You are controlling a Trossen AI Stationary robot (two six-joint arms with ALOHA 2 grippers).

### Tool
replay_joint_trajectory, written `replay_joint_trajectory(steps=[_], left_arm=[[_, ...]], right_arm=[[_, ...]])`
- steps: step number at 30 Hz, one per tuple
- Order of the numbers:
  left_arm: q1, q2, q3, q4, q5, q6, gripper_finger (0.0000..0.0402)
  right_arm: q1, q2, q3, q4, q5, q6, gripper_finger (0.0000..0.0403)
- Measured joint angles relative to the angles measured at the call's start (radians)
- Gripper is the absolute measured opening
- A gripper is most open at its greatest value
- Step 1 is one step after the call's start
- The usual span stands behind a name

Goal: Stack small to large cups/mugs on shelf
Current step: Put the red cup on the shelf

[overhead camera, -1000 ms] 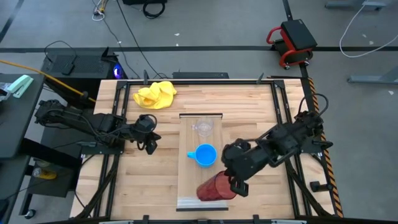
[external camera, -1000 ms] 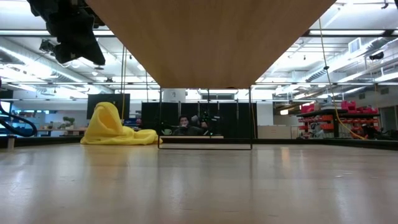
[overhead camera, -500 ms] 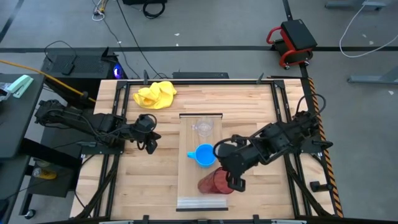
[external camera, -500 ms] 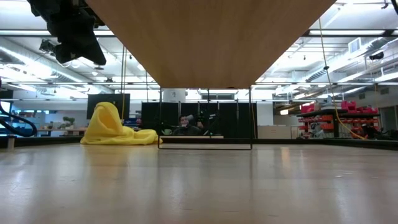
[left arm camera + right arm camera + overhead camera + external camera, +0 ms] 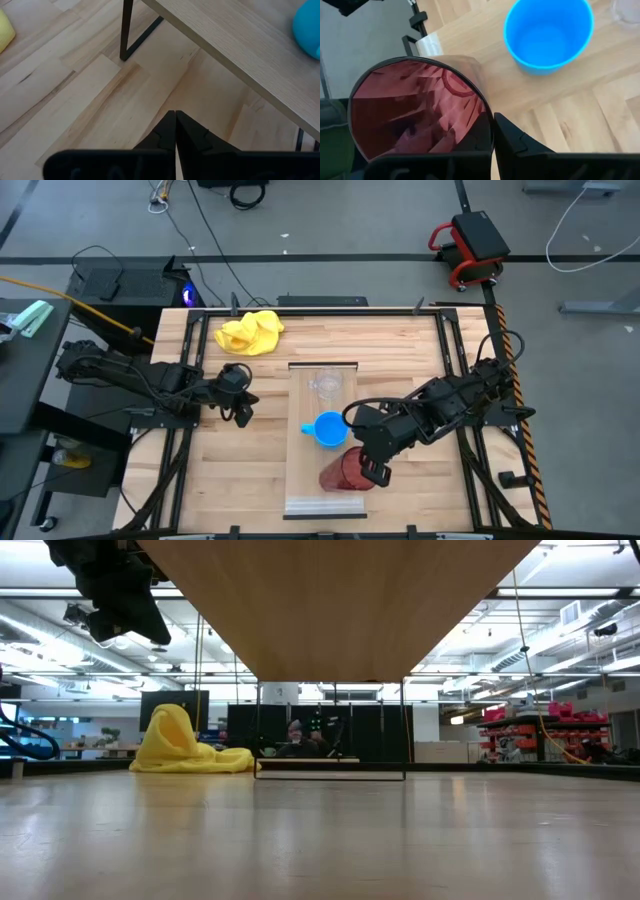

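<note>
The right gripper is pinching the red cup rim with its fingers, low on the shelf, just below the blue mug. The thin grip could be slipping, tipping it. The left gripper is waiting, fingers closed

Looks like a robotics lab or big workshop hall, not anyone's home. The butcher-block table sits in a black metal frame on a bare grey concrete floor, with loose cables trailing across it just beyond the table. A red and black machine is parked on that floor past the table's far right corner. Behind the table, the low view shows long ceiling strip lights, dark racks, red shelving and a person seated well back.
</note>
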Motion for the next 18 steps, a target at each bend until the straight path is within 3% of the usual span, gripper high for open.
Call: replay_joint_trajectory(steps=[8, 11, 18], left_arm=[[0.0, 0.0, 0.0, 0.005, 0.001, 0.014, 0.0025], [-0.007, 0.0, 0.0, 0.054, 0.045, 0.05, 0.0021], [-0.103, -0.018, 0.0, 0.465, 0.107, 0.211, 0.0013]], right_arm=[[-0.001, 0.017, 0.0, -0.021, 0.0, 0.018, 0.0005], [-0.003, 0.037, -0.002, -0.024, -0.009, -0.004, 0.0005], [-0.003, 0.044, -0.001, -0.023, -0.014, -0.003, 0.0005]])
